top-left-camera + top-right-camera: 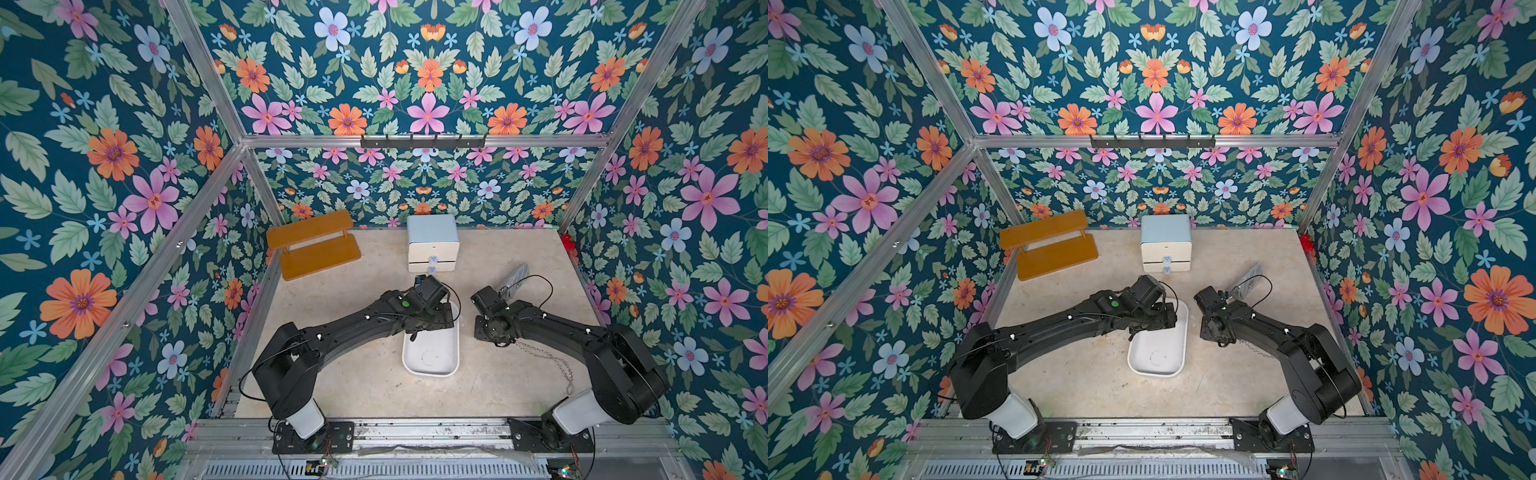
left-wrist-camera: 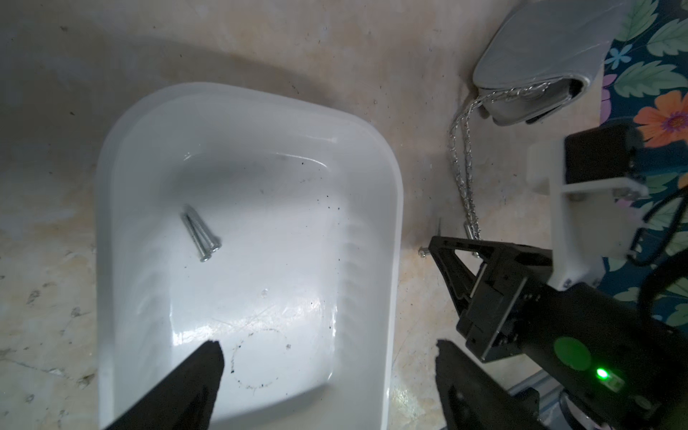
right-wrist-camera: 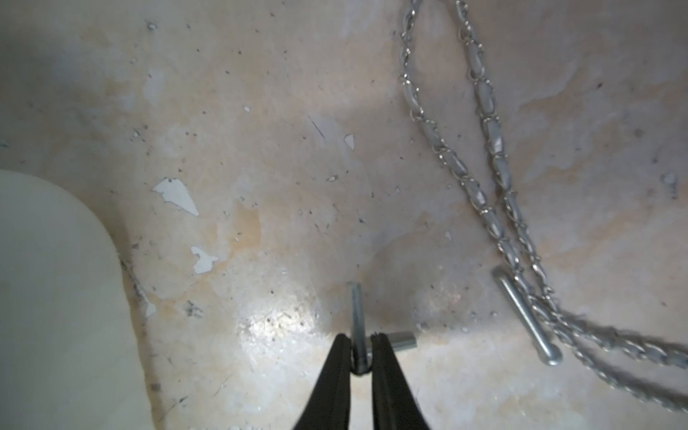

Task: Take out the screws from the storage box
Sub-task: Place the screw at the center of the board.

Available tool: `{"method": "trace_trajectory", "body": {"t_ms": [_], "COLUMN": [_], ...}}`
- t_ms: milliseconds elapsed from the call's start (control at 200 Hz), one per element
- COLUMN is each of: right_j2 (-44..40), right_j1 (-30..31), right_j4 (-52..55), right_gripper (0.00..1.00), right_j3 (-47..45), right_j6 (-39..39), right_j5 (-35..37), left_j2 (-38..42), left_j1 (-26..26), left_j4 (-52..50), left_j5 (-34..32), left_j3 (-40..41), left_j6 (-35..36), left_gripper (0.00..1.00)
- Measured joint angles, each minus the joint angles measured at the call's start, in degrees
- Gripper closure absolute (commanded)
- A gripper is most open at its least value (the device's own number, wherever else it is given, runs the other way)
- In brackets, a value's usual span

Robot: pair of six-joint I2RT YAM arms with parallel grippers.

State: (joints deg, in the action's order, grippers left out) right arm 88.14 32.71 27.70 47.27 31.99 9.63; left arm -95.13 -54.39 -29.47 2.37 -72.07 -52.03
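My left pincer (image 2: 327, 346) hangs over the white storage box (image 2: 260, 93) with its jaws wide apart and holding nothing. One black finger (image 2: 193, 376) shows at the lower left of the left wrist view, over the box floor. The other is at lower middle, just past the rim. Two screws (image 2: 201, 234) lie side by side and touching on the floor of the box, left of centre in that view. In both top views the storage box (image 1: 432, 351) (image 1: 1156, 353) sits mid-table with its far end under my left wrist.

Right of it, on the bare tabletop (image 3: 260, 167), my right pincer (image 3: 361, 338) stands at the bottom centre of the right wrist view. Its jaws are nearly together with a third screw (image 3: 356, 312) between the tips; I cannot tell whether they pinch it. Further right, a fourth screw (image 3: 525, 316) lies touching the silver chain (image 3: 484, 149). The chain runs to a silver purse (image 2: 540, 56) at the upper right of the left wrist view.
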Motion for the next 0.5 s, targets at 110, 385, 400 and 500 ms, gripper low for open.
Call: {"method": "trace_trajectory", "body": {"t_ms": [110, 385, 400, 500], "right_j2": [0.61, -0.42, -0.63, -1.77], "right_j1": [-0.15, -1.01, -1.01, -1.11], "right_j4": [-0.61, -0.68, -0.68, -0.68], "right_gripper": [0.75, 0.70, 0.70, 0.70], "right_j3": [0.15, -0.09, -0.09, -0.13], "right_j6": [0.00, -0.02, -0.04, -0.22], "right_j5": [0.00, 0.09, 0.11, 0.31], "left_j2": [-2.73, -7.06, -7.23, -8.31], "left_j1": [-0.11, -0.55, -0.55, -0.46], "left_j4": [-0.09, 1.77, 1.99, 3.04], "left_j5": [-0.09, -1.70, -1.88, -2.84], "left_j3": [-0.76, 1.20, 1.36, 1.57], "left_j6": [-0.55, -4.81, -5.05, -6.75], "left_gripper": [0.06, 0.16, 0.16, 0.17]}}
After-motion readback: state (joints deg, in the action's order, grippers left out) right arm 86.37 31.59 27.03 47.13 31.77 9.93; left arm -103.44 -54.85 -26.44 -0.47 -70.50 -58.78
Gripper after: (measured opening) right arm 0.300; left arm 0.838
